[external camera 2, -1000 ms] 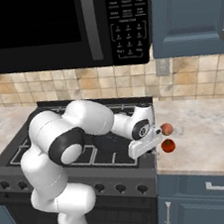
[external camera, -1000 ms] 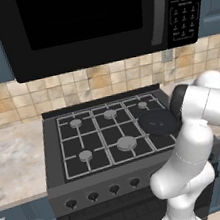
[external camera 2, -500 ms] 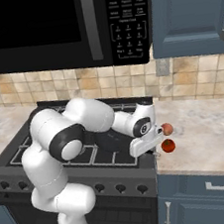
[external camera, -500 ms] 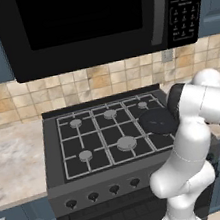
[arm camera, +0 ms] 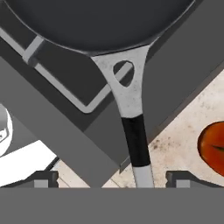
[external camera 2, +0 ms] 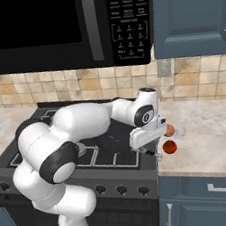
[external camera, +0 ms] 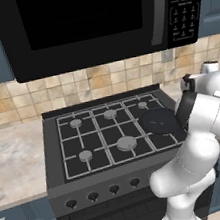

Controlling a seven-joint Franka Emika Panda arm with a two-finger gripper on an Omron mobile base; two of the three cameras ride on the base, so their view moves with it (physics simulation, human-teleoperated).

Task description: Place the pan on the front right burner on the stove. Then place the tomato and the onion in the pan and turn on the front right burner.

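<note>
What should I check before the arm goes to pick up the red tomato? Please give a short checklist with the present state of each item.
1. Round black frying pan sits on the grate at the stove's front right: ok.
2. Gripper is open, its two fingertips standing apart on both sides of the pan's handle: ok.
3. Handle is free of the fingers: ok.
4. Bright red glossy tomato lies on the counter right of the stove, within sight: ok.
5. Pale orange-brown onion lies just behind the tomato: ok.
6. Pan is empty, ready for both: ok.
</note>
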